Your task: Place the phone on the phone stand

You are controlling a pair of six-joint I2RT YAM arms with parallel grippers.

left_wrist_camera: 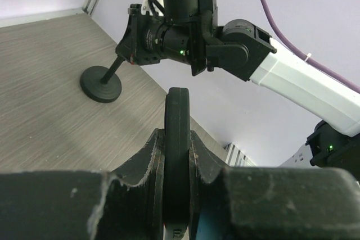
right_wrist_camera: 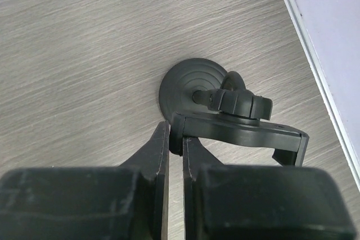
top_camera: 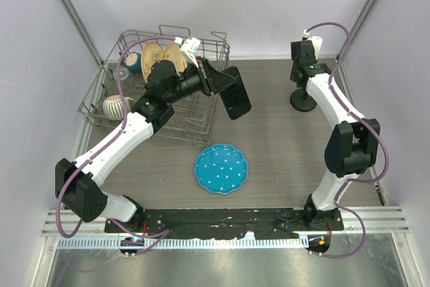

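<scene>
The left gripper (top_camera: 220, 87) is closed down to the thickness of the phone (top_camera: 237, 99). In the left wrist view both fingers (left_wrist_camera: 147, 158) press flat against its faces, and the slab stands edge-on between them, its upper end jutting past the tips. From above, the phone hangs just off the right side of the dish rack (top_camera: 201, 123), at about 12 o'clock from the blue dotted plate (top_camera: 222, 168), tilted with its long side running toward 5 o'clock. The phone stand (top_camera: 304, 101) sits on the table (top_camera: 282, 159) well apart from it, at roughly 2 o'clock from the plate. The right gripper (right_wrist_camera: 175, 139) is drawn in to a narrow slit and pinches the left end of the stand's clamp bracket (right_wrist_camera: 242, 130). The disc base (right_wrist_camera: 185, 89) rests on the wood just beyond the bracket.
</scene>
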